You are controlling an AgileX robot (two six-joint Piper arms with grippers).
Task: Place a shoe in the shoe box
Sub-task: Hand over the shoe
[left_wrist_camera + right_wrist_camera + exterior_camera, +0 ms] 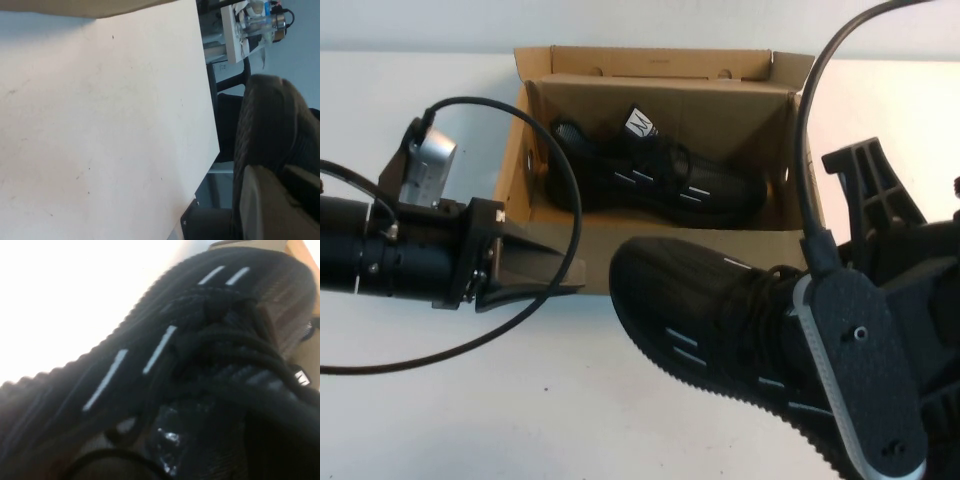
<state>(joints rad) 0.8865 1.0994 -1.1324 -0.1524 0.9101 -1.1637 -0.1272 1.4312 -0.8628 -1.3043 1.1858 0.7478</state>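
Observation:
The brown cardboard shoe box (660,68) stands open at the back middle, lid flap up. One black knit sneaker (655,180) with white dashes and a white tongue tag lies inside it. My right gripper (805,320) is shut on a second, identical shoe (695,310) by its laced opening and holds it in front of the box, toe pointing left. The right wrist view shows this shoe (165,355) up close. My left gripper (555,275) is shut and empty, just off the box's front left corner. The held shoe's ridged sole (270,125) shows in the left wrist view.
The white table (520,400) stretches in front of and left of the box. A black cable (560,180) loops over my left arm near the box's left wall. The table's edge (210,130) and a chair beyond it show in the left wrist view.

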